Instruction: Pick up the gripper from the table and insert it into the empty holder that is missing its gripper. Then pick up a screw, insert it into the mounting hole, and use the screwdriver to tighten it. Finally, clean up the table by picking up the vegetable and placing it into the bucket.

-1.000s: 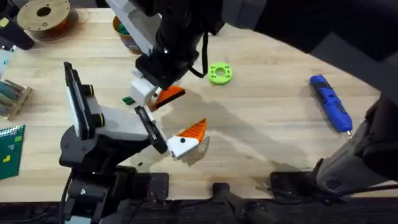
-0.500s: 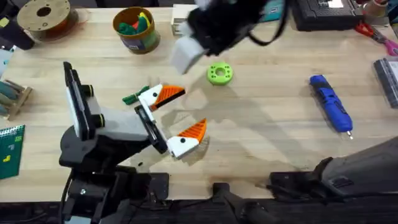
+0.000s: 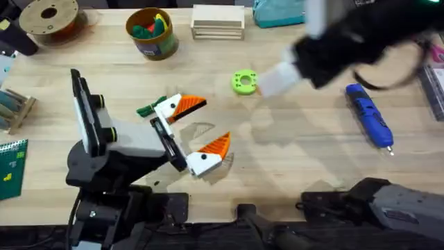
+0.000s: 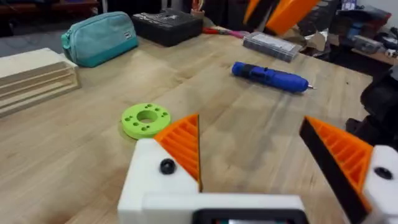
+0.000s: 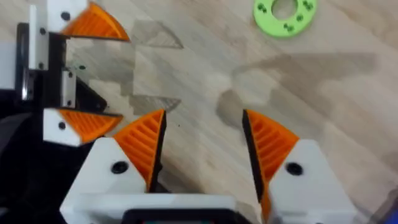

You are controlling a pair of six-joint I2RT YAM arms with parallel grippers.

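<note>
Since both white holders on my left fingers [image 3: 201, 132] are showing an orange wedge, the far holder [image 3: 168, 106] carrying its gripper piece [image 3: 189, 105] and the near one matching it, I'm judging the insert step done and the screw w/ screwdriver coming up next. I'm not making out any screw on the tabletop [image 3: 291, 160], too small to tell. My left fingers are sitting apart w/ nothing between them, low over the wood at centre-left. My right fingers [image 3: 274, 80] are hovering apart too, empty, just beside the green ring [image 3: 244, 82] on its right side; the right wrist view is showing both ribbed pads [image 5: 146, 146] spread over bare wood. The relation that's counting: the screwdriver [image 3: 368, 114] is lying to the right of my right fingers, near but not touching, w/ clear wood between. Its long axis is running diagonally, blue butt toward the far side, metal bit pointing toward the near right edge. My right arm is sitting much nearer to it than my left, so I'm reckoning the right one is taking it, w/ fingers turning across that diagonal to close on the barrel. The vegetable [image 3: 149, 109] is lying right beside the far holder on its left, touching or almost, and the bucket [image 3: 151, 31] is standing well apart at the far left, so that's looking like left-arm work for later.
</note>
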